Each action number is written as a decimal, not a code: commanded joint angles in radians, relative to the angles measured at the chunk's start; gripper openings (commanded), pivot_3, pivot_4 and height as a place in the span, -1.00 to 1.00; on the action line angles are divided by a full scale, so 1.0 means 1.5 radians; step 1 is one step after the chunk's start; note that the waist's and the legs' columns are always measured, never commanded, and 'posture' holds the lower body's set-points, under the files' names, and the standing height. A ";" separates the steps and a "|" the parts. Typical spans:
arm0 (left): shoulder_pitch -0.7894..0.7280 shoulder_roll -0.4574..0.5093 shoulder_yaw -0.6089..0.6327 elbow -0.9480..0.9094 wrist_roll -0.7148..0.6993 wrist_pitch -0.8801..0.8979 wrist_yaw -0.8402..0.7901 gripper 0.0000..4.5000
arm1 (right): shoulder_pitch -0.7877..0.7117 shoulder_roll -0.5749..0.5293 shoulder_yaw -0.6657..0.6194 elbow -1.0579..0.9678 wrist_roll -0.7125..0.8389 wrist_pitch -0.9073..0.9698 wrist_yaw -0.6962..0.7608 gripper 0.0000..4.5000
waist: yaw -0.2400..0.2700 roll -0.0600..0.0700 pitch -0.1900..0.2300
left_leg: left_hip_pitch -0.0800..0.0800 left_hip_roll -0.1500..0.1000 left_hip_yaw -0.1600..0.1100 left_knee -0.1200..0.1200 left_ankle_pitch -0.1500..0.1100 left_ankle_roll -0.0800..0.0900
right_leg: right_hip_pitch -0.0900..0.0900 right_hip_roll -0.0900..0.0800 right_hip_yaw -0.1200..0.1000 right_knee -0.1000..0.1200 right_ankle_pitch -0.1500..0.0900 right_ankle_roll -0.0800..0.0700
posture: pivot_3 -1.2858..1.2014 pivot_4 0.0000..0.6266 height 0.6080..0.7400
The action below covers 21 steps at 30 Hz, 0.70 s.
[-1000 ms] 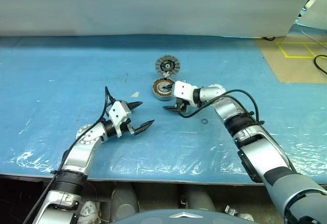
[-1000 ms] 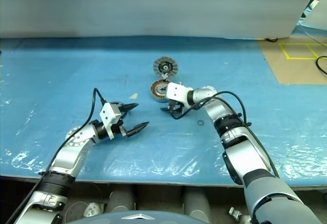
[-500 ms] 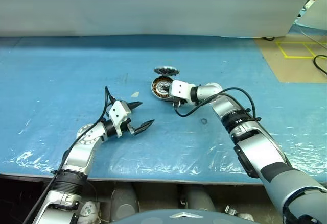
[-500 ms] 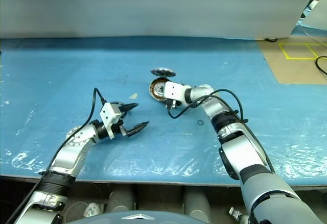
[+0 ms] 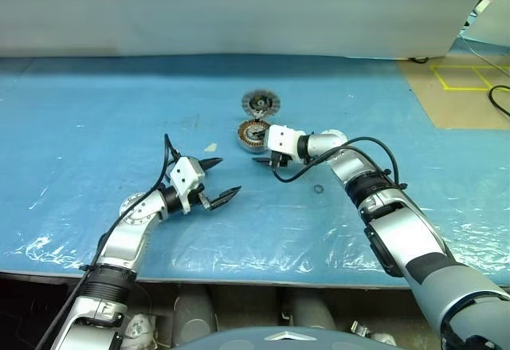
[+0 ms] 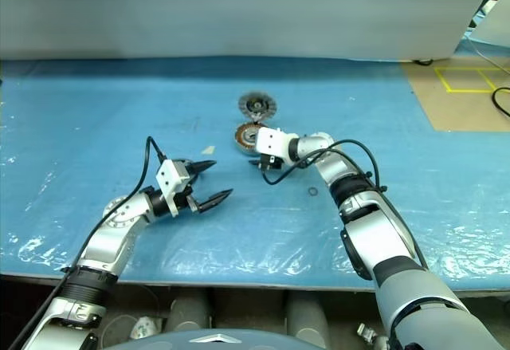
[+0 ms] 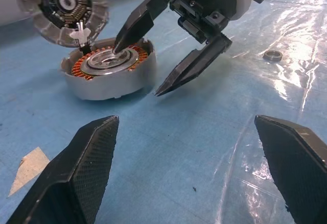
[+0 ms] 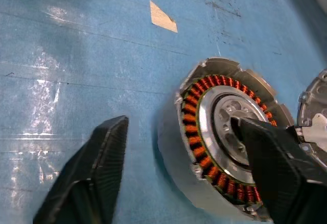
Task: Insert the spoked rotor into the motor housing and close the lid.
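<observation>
Up close, right pincer [image 7: 164, 63] straddles motor housing [image 7: 110, 76] wall.

Silver-grey jointed arms, black cables looping along; white-bodied left hand [image 5: 221, 179], right hand [image 7: 154, 67]; black pointed fingers.

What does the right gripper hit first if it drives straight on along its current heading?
Probably the motor housing: the right gripper has open jaws straddling its near wall, one fingertip over the hub. Depth is unclear, so contact is uncertain.
</observation>
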<state>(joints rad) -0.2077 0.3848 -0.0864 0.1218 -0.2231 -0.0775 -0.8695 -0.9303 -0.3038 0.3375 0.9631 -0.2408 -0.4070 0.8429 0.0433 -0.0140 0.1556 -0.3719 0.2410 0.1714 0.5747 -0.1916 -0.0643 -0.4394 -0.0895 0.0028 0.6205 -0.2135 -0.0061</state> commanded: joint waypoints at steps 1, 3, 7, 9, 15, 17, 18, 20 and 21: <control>-0.005 -0.001 -0.002 -0.019 -0.002 -0.002 0.001 1.00 | -0.019 0.003 -0.015 -0.009 0.008 -0.016 -0.013 0.66 | 0.000 0.000 0.000 | 0.000 0.000 0.000 0.000 0.000 0.000 | 0.000 0.000 0.000 0.000 0.000 0.000 | 0.03 -0.52 1.00; -0.004 -0.001 -0.003 -0.018 -0.002 -0.003 0.001 1.00 | -0.019 0.003 -0.015 -0.008 0.007 -0.016 -0.014 0.66 | 0.000 0.000 0.000 | 0.000 0.000 0.000 0.000 0.000 0.000 | 0.000 0.000 0.000 0.000 0.000 0.000 | 0.03 -0.52 1.00; -0.005 -0.002 -0.004 -0.017 -0.001 -0.003 0.000 1.00 | -0.017 0.003 -0.014 -0.011 0.007 -0.016 -0.014 0.66 | 0.000 0.000 0.000 | 0.000 0.000 0.000 0.000 0.000 0.000 | 0.000 0.000 0.000 0.000 0.000 0.000 | 0.03 -0.52 1.00; -0.005 -0.003 -0.006 -0.016 0.000 -0.002 0.000 1.00 | -0.014 0.004 -0.014 -0.015 0.009 -0.016 -0.013 0.66 | 0.000 0.000 0.000 | 0.000 0.000 0.000 0.000 0.000 0.000 | 0.000 0.000 0.000 0.000 0.000 0.000 | 0.03 -0.52 1.00; -0.005 -0.006 -0.009 -0.016 0.002 -0.001 0.001 1.00 | -0.006 0.007 -0.012 -0.022 0.009 -0.017 -0.010 -0.08 | 0.000 0.000 0.000 | 0.000 0.000 0.000 0.000 0.000 0.000 | 0.000 0.000 0.000 0.000 0.000 0.000 | 0.03 -0.52 1.00; -0.005 -0.006 -0.010 -0.016 0.002 -0.001 0.002 1.00 | -0.003 0.008 -0.011 -0.023 0.009 -0.018 -0.010 -0.38 | 0.000 0.000 0.000 | 0.000 0.000 0.000 0.000 0.000 0.000 | 0.000 0.000 0.000 0.000 0.000 0.000 | 0.03 -0.52 1.00; -0.005 -0.006 -0.010 -0.016 0.002 -0.001 0.003 1.00 | -0.003 0.007 -0.010 -0.021 0.006 -0.019 -0.012 -0.53 | 0.000 0.000 0.000 | 0.000 0.000 0.000 0.000 0.000 0.000 | 0.000 0.000 0.000 0.000 0.000 0.000 | 0.03 -0.52 1.00; -0.005 -0.006 -0.010 -0.015 0.002 -0.001 0.003 1.00 | -0.002 0.007 -0.008 -0.016 0.000 -0.018 -0.018 -0.85 | 0.000 0.000 0.000 | 0.000 0.000 0.000 0.000 0.000 0.000 | 0.000 0.000 0.000 0.000 0.000 0.000 | 0.03 -0.52 1.00; -0.005 -0.005 -0.010 -0.015 0.002 -0.001 0.003 1.00 | -0.002 0.007 -0.008 -0.015 -0.001 -0.018 -0.019 -0.99 | 0.000 0.000 0.000 | 0.000 0.000 0.000 0.000 0.000 0.000 | 0.000 0.000 0.000 0.000 0.000 0.000 | 0.03 -0.52 1.00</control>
<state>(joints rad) -0.2078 0.3785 -0.1014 0.1219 -0.2185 -0.0755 -0.8683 -0.9262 -0.2892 0.3369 0.9631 -0.2439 -0.4198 0.8251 0.0433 -0.0134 0.1560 -0.3722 0.2412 0.1714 0.5747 -0.1916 -0.0643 -0.4396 -0.0896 0.0029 0.6205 -0.2136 -0.0062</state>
